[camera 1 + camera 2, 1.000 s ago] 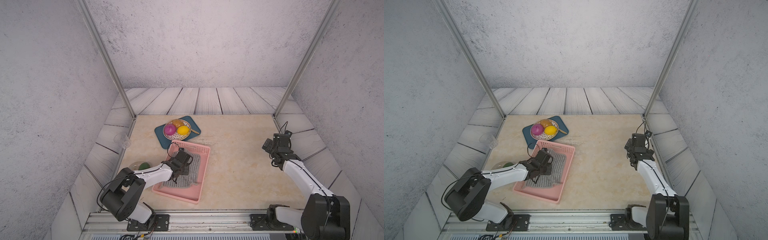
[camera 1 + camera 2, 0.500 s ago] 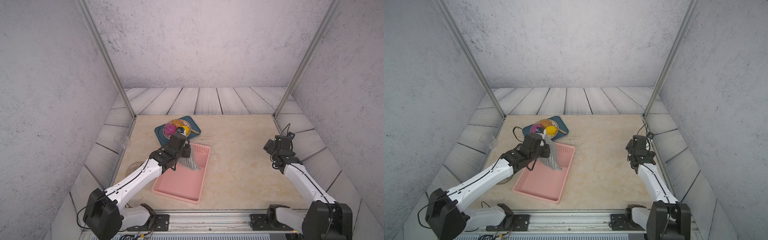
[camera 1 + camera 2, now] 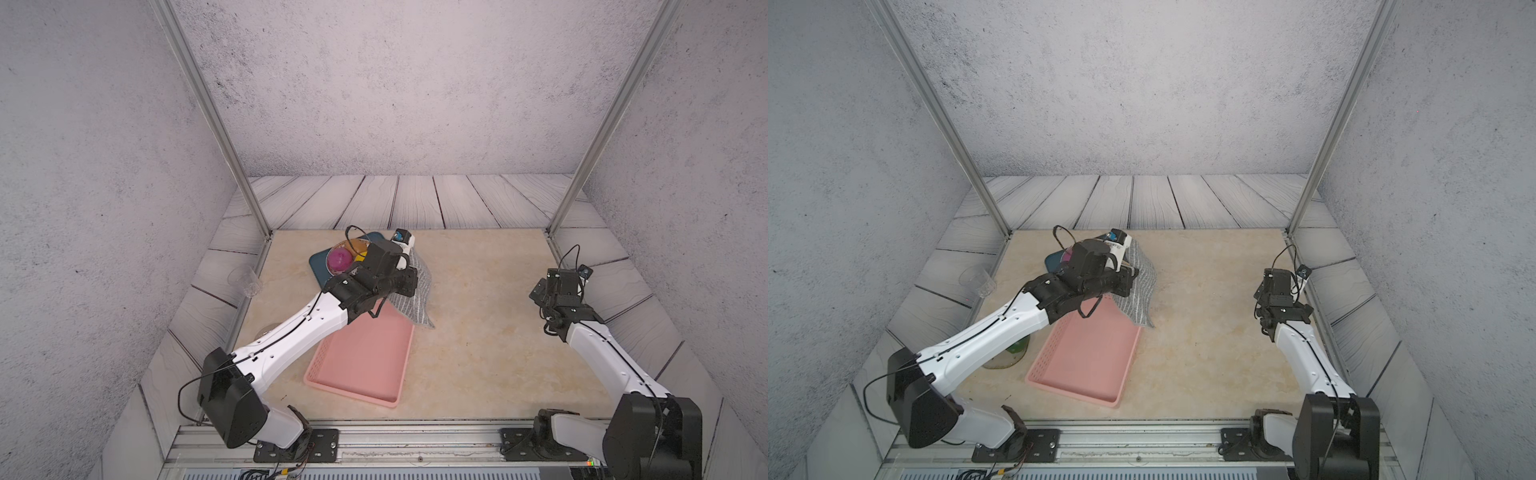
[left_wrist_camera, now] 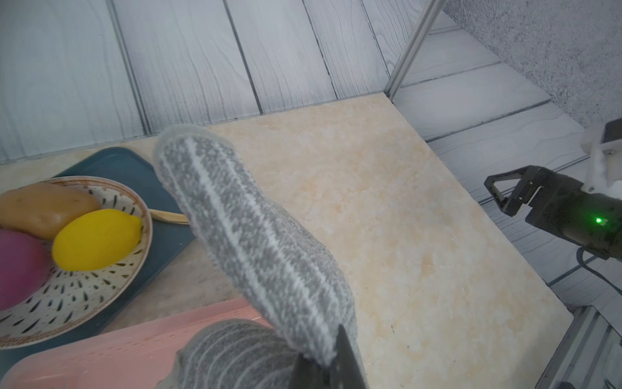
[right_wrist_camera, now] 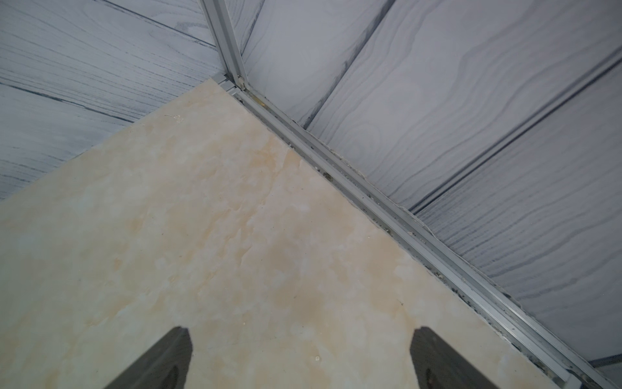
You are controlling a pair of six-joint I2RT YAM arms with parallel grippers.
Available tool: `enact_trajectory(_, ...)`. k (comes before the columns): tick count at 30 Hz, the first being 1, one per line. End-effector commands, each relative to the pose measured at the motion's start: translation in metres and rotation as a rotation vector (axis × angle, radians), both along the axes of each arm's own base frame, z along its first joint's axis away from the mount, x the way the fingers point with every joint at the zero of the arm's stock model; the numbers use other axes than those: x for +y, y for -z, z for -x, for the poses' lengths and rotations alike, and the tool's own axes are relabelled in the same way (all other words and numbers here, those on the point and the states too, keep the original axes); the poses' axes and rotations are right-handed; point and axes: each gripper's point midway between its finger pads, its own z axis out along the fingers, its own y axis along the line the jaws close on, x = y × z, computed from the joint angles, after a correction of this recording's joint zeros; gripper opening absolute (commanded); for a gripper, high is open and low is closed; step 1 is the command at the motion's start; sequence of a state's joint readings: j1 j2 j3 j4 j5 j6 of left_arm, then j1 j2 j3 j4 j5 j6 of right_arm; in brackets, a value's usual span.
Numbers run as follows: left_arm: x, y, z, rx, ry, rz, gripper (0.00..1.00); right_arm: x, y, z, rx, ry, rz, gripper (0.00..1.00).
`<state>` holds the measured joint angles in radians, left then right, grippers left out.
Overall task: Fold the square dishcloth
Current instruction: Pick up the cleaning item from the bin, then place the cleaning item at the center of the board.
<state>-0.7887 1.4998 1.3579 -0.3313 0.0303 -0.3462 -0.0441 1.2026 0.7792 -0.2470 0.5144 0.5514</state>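
In a top view, the square dishcloth (image 3: 417, 293) hangs limp from the left arm (image 3: 299, 328) above the pink basket's (image 3: 361, 365) far corner, the bare counter (image 3: 482, 316) just beyond. Left wrist view: left fingers (image 4: 340, 353) clenched on its hemmed edge — soft striped length running away from them. Right wrist view: right fingers (image 5: 161, 360) spread, grasping nothing — well apart.

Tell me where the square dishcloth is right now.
In both top views the square dishcloth hangs from the shut left gripper, over the far end of the pink basket, on the table's left half, beside the blue tray.
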Motion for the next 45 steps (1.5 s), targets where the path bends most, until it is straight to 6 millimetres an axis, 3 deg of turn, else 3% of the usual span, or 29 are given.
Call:
enact_trajectory(1, -0.03, -0.002, 0.0, -0.025, 0.043, -0.008, 0.0, -0.01, -0.007, 0.011, 0.02, 0.077, 0.033, 0.99)
enact_trajectory(7, -0.088, 0.018, -0.001, -0.011, 0.095, -0.009, 0.0, -0.018, -0.012, 0.024, 0.016, 0.139, 0.052, 0.99)
enact_trajectory(15, -0.156, 0.094, -0.02, 0.089, 0.126, -0.053, 0.0, -0.028, -0.016, 0.044, 0.071, 0.225, 0.08, 0.99)
enact_trajectory(23, -0.198, 0.158, -0.041, 0.148, 0.142, -0.06, 0.01, -0.023, -0.007, 0.046, 0.135, 0.216, 0.039, 0.99)
enact_trajectory(28, -0.214, 0.181, -0.044, 0.152, 0.175, -0.043, 0.41, -0.022, -0.004, 0.047, 0.155, 0.219, 0.028, 0.99)
enact_trajectory(31, -0.21, 0.181, -0.047, 0.131, 0.164, -0.068, 0.59, -0.017, 0.0, 0.044, 0.163, 0.195, 0.008, 0.99)
enact_trajectory(36, -0.186, 0.153, -0.052, 0.037, 0.129, -0.136, 0.73, -0.008, 0.01, 0.038, 0.198, 0.139, -0.039, 0.99)
enact_trajectory(41, -0.151, 0.127, -0.05, -0.019, 0.074, -0.191, 0.76, 0.008, 0.018, 0.032, 0.232, 0.057, -0.116, 0.98)
enact_trajectory(45, -0.13, 0.135, -0.04, 0.044, 0.07, -0.211, 0.74, 0.031, 0.025, 0.031, 0.234, -0.049, -0.216, 0.93)
